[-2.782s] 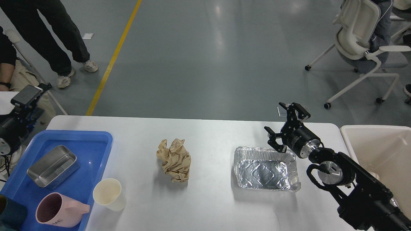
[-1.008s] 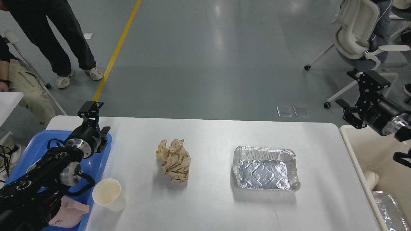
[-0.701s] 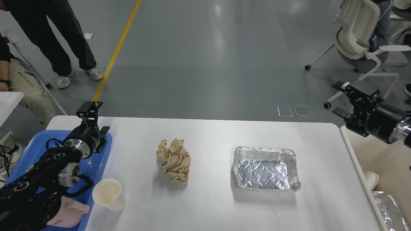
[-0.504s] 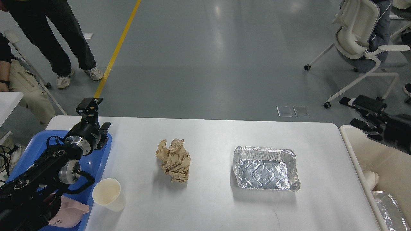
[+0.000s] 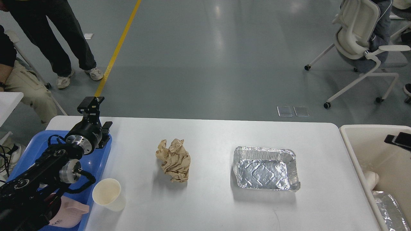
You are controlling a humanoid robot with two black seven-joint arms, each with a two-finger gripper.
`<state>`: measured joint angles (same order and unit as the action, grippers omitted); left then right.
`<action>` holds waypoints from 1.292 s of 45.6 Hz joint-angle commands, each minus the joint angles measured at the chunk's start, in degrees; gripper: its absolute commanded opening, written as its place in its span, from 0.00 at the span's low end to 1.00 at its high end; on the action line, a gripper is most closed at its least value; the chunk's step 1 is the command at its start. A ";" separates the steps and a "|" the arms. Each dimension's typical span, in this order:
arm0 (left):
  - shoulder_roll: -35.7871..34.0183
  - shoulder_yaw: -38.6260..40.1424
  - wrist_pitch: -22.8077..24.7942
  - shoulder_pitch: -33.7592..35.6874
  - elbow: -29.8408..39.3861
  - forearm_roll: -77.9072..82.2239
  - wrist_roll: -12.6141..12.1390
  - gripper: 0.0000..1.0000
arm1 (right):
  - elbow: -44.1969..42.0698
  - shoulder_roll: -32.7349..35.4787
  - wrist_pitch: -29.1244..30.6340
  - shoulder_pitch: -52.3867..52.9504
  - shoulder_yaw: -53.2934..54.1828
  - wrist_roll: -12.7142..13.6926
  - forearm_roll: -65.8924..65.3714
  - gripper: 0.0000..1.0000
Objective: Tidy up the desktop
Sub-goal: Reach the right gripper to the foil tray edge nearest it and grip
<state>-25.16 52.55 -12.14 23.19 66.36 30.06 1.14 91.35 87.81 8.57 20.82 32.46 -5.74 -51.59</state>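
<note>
The desktop (image 5: 212, 134) is a wide white tabletop. On it lie a crumpled ball of brown paper (image 5: 173, 160) in the middle, an empty foil tray (image 5: 265, 168) to its right, and a cream paper cup (image 5: 108, 194) near the front left. My left gripper (image 5: 98, 114) hovers open over the far right corner of the blue tray (image 5: 32, 139), with nothing between its fingers. Only a black tip of my right gripper (image 5: 398, 138) shows at the right edge, above the cream bin (image 5: 359, 141); its fingers cannot be told apart.
A pink mug (image 5: 69, 211) lies in the blue tray, partly behind my left arm. The bin holds a foil piece (image 5: 390, 208) and a white object (image 5: 371, 178). People stand beyond the table's left end. An office chair (image 5: 359, 38) is at the far right.
My right gripper has pulled away from the foil tray to the right and risen, almost out of view over the bin. My left arm has come in over the blue tray and moved lower.
</note>
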 commanded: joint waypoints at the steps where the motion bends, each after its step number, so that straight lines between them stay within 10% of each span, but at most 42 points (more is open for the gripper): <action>1: 0.12 -0.34 0.01 -0.08 -0.01 0.00 0.00 0.97 | 1.11 3.24 -2.59 0.01 -2.84 0.03 0.78 1.00; 25: -0.15 -0.52 1.33 -0.69 -0.53 0.09 0.09 0.97 | 0.58 -4.92 -5.23 -0.34 -6.97 -0.41 0.89 1.00; 45: -1.73 1.85 1.68 -4.47 -0.45 0.53 3.95 0.97 | -18.47 -28.20 -0.85 2.46 -9.08 -18.16 -29.45 1.00; 59: -2.52 7.56 1.68 -6.93 -0.45 0.53 5.01 0.97 | -33.77 -42.18 2.32 10.72 -17.86 -20.71 -30.24 1.00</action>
<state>-27.40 58.78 -10.45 16.69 65.92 30.63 5.99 62.44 49.96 10.82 27.81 19.98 -25.25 -81.70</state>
